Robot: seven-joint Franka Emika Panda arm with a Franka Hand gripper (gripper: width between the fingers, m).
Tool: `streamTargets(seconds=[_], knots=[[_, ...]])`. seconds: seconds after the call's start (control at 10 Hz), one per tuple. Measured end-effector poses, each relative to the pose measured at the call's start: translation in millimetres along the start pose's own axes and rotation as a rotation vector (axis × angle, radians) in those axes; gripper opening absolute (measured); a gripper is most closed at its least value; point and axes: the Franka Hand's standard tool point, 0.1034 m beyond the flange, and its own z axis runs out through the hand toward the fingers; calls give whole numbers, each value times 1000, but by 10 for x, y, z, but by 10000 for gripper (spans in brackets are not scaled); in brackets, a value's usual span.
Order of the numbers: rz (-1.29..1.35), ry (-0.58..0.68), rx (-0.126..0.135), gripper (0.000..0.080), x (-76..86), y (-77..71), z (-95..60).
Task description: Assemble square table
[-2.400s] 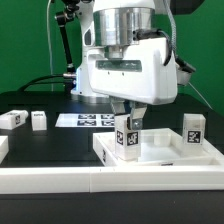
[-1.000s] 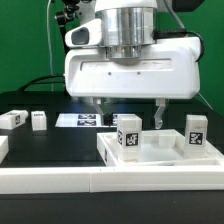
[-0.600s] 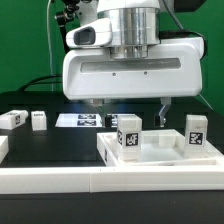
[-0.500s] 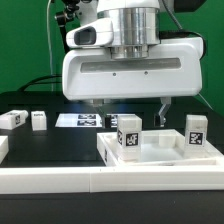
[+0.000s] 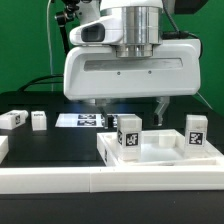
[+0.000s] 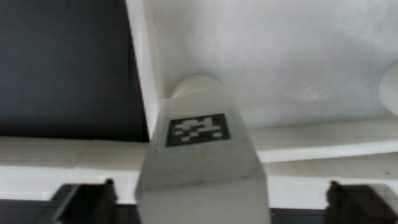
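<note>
Below, black table (image 5: 60, 145); behind, green backdrop (image 5: 25, 40).

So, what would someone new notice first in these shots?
The big white gripper fills the middle of the exterior view, jaws spread wide over a tagged leg standing upright in the tabletop. A second leg stands in the tabletop toward the exterior view's right. Two loose legs sit on the black table at the exterior view's left.
</note>
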Motion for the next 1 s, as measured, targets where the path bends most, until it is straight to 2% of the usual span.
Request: streamTargets(seconds=[0.1, 0.2, 0.6, 1.0], knots=[[0, 0, 0, 385, -1, -2, 1], [1, 1, -1, 289, 1, 9, -1], [52, 1, 1, 290, -2, 17, 2], [503, 3, 26, 290, -8, 62, 13]])
